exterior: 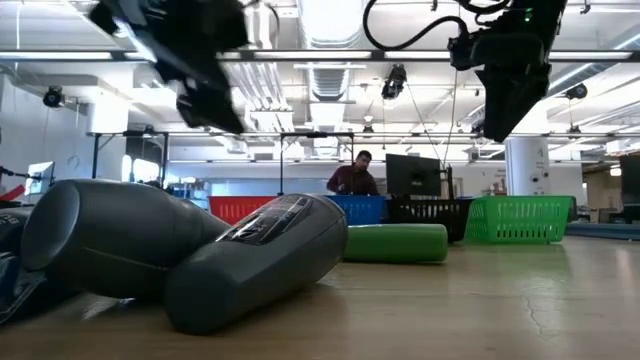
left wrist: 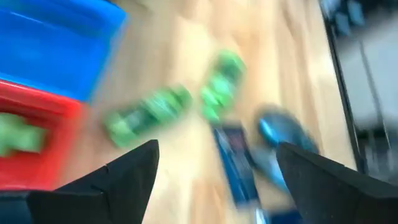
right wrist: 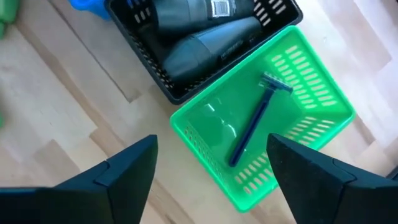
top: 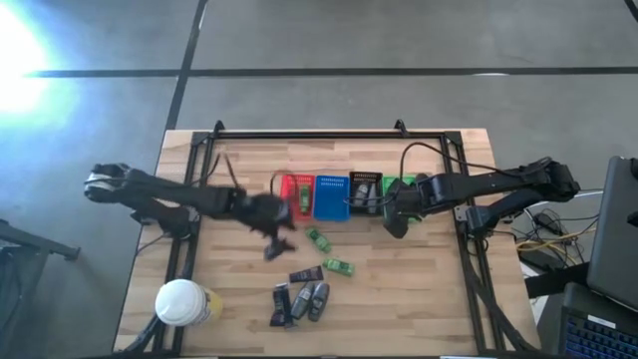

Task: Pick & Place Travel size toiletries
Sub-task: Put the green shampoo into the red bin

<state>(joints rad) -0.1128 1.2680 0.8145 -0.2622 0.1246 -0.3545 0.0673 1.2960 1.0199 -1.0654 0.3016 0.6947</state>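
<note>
Loose toiletries lie on the wood near the table's near-middle: two bright green packets (top: 318, 239) (top: 339, 266), dark tubes (top: 305, 275) and grey oval pieces (top: 311, 298). In the left wrist view the green packets (left wrist: 149, 112) and a dark tube (left wrist: 235, 163) show blurred. My left gripper (top: 277, 239) (left wrist: 216, 146) hangs open and empty above the table beside them, in front of the red basket (top: 297, 194). My right gripper (top: 396, 224) (right wrist: 211, 138) is open and empty above the near side of the green basket (right wrist: 267, 118), where a thin dark razor (right wrist: 255, 124) lies.
Red, blue (top: 331, 196), black (top: 365, 191) and green baskets stand in a row at mid-table; the black one (right wrist: 205, 43) holds dark bottles, the red one a green packet (left wrist: 18, 134). A white-lidded jar (top: 182, 302) sits at the near left. A person (exterior: 352, 175) sits beyond the table.
</note>
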